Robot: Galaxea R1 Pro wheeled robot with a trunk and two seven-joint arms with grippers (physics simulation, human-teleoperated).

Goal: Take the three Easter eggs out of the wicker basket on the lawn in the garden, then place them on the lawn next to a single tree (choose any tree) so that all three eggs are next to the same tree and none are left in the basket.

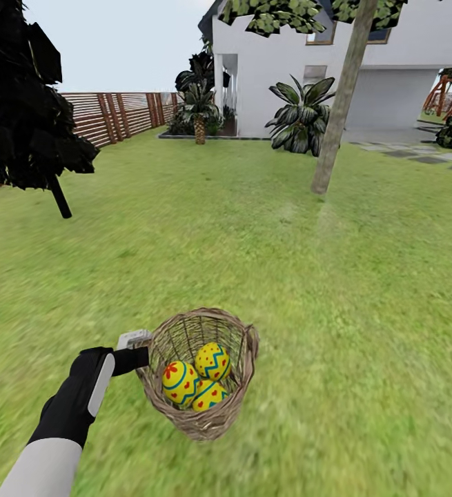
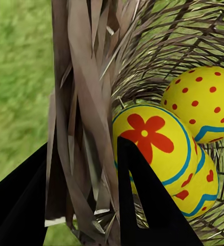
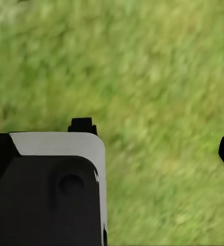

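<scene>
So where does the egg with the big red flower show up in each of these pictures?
Head view: the flower egg lies low in the wicker basket, at the picture's lower middle, nearest the left hand.
Left wrist view: centre, behind the basket rim.
Right wrist view: grass.
Shared landmark: the basket's rim.

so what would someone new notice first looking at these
The eye goes first to the three Easter eggs, bright yellow with red and blue patterns, lying together inside the wicker basket low in the head view. The left gripper is clamped on the basket's rim, one finger inside and one outside. Beyond, across the lawn, a leaning grey-brown tree stands before the white house.
</scene>
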